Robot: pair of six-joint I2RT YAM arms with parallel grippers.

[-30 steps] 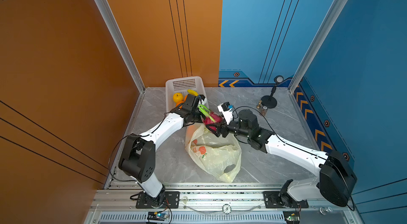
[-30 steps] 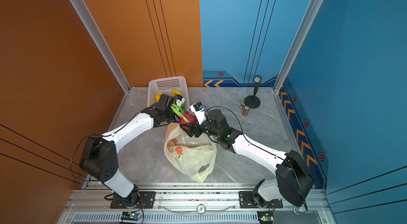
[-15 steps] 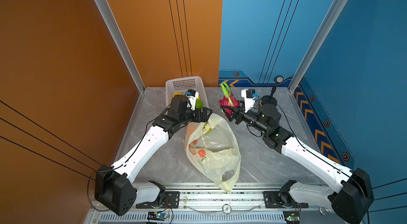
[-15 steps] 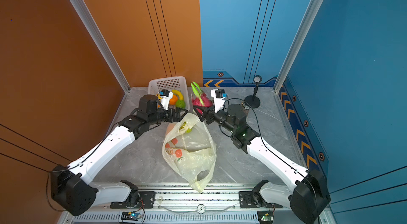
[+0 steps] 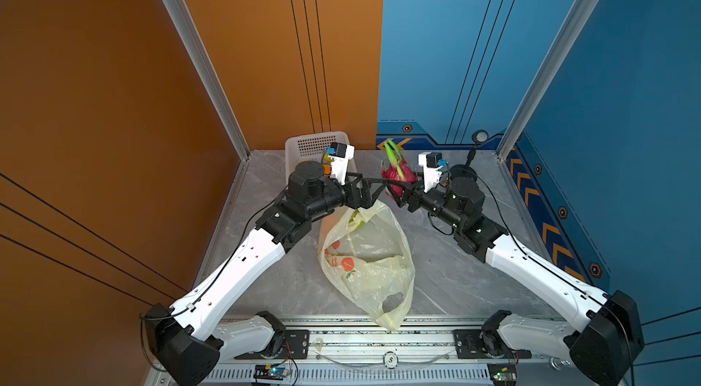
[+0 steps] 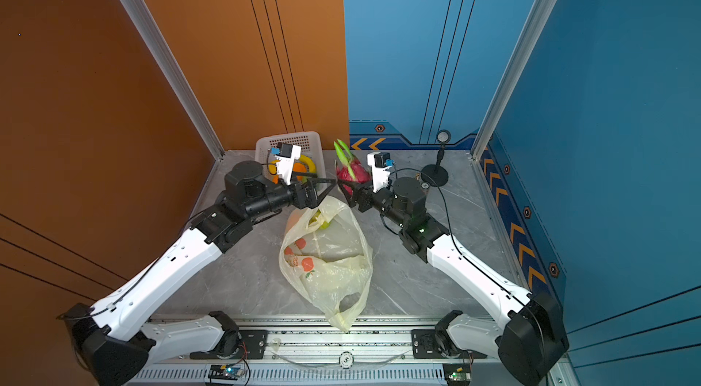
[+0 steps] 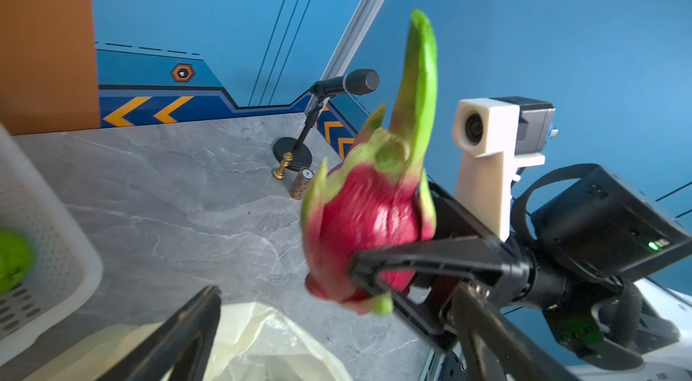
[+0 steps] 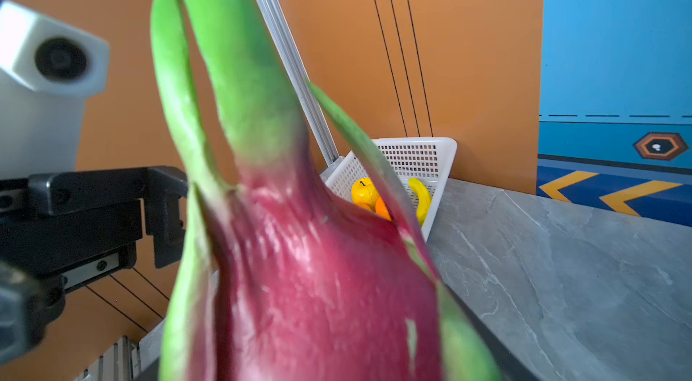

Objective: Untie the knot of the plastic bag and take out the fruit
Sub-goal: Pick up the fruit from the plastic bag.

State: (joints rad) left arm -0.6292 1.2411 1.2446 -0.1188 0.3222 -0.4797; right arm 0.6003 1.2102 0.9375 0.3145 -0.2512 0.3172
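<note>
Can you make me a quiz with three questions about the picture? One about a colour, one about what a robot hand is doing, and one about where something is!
1. What colour is the basket?
A) red B) white C) black

2. The left gripper, over the plastic bag, is:
A) open B) shut on the basket C) shut on the plastic bag

3. Where is the dragon fruit?
A) in the basket B) in the plastic bag C) held in the right gripper

Answers:
1 B: its holey wall shows white in both top views.
2 A: its jaws stand wide apart, gripping nothing.
3 C: in the left wrist view, that gripper's black fingers clamp the pink body.
</note>
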